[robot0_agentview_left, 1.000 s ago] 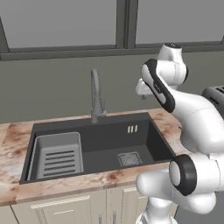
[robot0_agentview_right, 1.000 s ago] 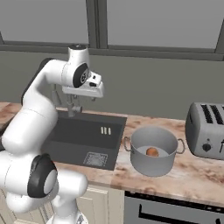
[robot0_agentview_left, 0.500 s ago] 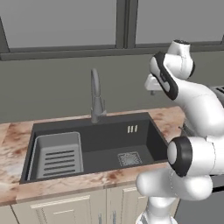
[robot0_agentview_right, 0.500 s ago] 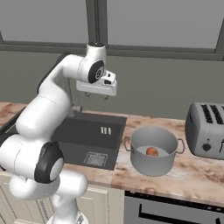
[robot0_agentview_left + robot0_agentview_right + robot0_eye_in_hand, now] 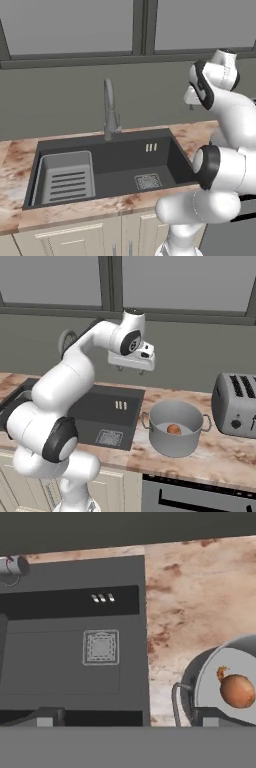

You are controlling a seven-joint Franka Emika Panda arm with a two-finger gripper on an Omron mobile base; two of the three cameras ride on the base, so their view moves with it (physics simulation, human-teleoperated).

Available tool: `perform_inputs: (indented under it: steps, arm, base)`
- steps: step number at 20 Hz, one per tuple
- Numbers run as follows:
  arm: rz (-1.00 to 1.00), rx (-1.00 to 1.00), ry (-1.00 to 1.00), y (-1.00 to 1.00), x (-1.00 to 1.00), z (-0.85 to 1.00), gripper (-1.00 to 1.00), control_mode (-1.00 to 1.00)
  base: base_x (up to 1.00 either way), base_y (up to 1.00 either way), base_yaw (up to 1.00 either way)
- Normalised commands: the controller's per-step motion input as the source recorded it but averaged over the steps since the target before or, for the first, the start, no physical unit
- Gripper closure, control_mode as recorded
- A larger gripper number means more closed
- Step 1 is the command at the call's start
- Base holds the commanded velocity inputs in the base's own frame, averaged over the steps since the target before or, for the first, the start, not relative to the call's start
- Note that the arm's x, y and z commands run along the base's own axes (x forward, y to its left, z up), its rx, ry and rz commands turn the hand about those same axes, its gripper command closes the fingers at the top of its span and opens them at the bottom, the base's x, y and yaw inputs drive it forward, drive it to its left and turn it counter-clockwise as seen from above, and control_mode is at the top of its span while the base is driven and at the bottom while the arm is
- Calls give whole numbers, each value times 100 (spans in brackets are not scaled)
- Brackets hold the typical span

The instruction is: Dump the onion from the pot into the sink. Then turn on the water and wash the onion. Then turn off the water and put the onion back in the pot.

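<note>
The gripper (image 5: 130,370) is hanging high over the counter (image 5: 225,448), jaws wide and empty. The onion (image 5: 173,429) is sitting in the pot (image 5: 175,428) beside the sink (image 5: 102,416). Best to grab a handle (image 5: 144,420) squarely before tipping.

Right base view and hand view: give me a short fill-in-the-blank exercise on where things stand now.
1. The small orange-brown round onion lies inside the pale grey metal ____.
2. The two-finger gripper hangs with its jaws ____.
3. The silver toaster stands on the counter to the ____ of the pot in the right base view.

Missing words: pot; open; right
</note>
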Motion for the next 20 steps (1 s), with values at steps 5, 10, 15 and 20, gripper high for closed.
perform_inputs:
  steps: [5, 10, 15, 20]
  arm:
    - [-1, 0, 0, -64, -7, -14, -100, -100]
    - [0, 0, -1, -44, -19, -17, -100, -100]
    - [1, 0, -1, -26, -16, -26, -100, -100]
    - [0, 0, -1, -13, -13, -34, -100, -100]
  base:
    - [0, 0, 0]
    - [0, 0, 0]
    - [0, 0, 0]
    - [0, 0, 0]
